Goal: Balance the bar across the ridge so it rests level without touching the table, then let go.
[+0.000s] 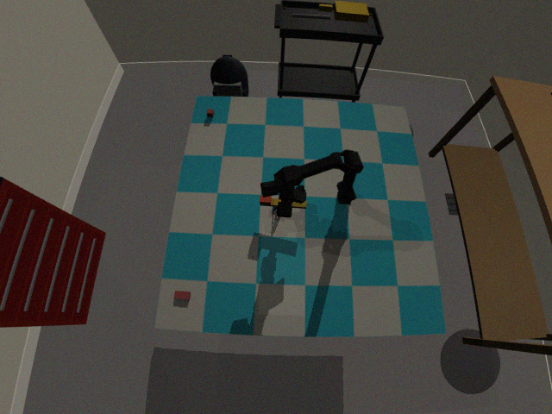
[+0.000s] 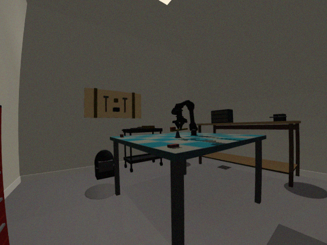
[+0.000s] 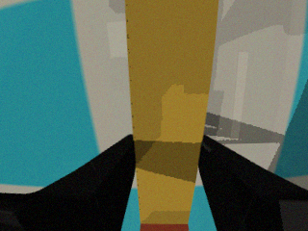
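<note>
The yellow bar (image 1: 301, 205) (image 2: 184, 129) (image 3: 170, 63) has a red block (image 1: 265, 199) (image 2: 172, 128) (image 3: 165, 227) at one end. My gripper (image 2: 180, 128) (image 3: 166, 141) is shut on the bar, with one finger on each long side, nearer the red end. The dark, narrow-topped ridge (image 2: 177, 135) stands on the checkered table (image 1: 191, 214) (image 2: 158, 143). The bar is above the table, over or very near the ridge top; whether they touch is too small to tell. The arm hides much of the ridge and bar in the top view.
A small red block (image 1: 181, 296) (image 2: 173, 145) lies near the table's front left corner. Another small red block (image 1: 210, 112) (image 2: 121, 136) is at the far left corner. A black cart (image 1: 311, 33), a backpack (image 1: 228, 71) and a wooden bench (image 1: 494, 249) stand off the table.
</note>
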